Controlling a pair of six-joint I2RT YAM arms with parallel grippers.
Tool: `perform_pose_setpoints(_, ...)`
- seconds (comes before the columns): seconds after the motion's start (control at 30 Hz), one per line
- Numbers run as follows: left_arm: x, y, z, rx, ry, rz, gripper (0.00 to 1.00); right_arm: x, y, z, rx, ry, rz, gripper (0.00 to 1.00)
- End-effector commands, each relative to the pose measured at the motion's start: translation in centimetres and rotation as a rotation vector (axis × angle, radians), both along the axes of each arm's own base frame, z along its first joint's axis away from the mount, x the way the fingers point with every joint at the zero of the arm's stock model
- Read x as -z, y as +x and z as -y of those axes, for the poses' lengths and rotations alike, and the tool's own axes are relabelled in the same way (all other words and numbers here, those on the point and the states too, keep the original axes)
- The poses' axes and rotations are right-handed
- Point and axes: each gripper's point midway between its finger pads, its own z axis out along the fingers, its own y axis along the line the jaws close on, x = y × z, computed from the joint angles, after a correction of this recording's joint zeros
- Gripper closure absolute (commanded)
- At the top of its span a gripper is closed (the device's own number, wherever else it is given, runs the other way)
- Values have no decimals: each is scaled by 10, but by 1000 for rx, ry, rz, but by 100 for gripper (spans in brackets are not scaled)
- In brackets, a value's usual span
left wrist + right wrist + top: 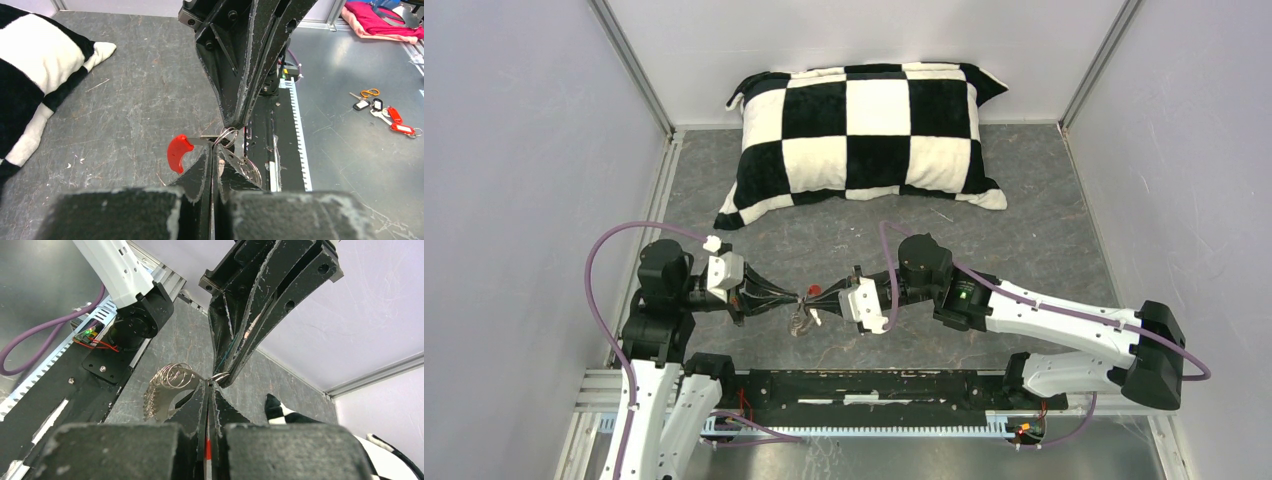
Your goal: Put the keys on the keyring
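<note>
My left fingers and right fingers meet tip to tip above the tabletop, both pinched shut on the keyring. Its coils hang just below them.

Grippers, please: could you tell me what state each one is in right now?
Left gripper: closed, pinching the silvery coiled-wire keyring.
Right gripper: closed on the same keyring, tip to tip with the left.

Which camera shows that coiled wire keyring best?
The right wrist view: the keyring shows its silvery coils close up. The left wrist view catches just a few loops between the fingers; the top view, only a tiny glint.
</note>
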Motion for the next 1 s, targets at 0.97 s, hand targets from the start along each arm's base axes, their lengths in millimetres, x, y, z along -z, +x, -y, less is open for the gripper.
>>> perform_pose_setpoints(0.97, -8, -6, 0, 24, -10, 68, 98, -48, 5, 6, 56, 99, 21, 100)
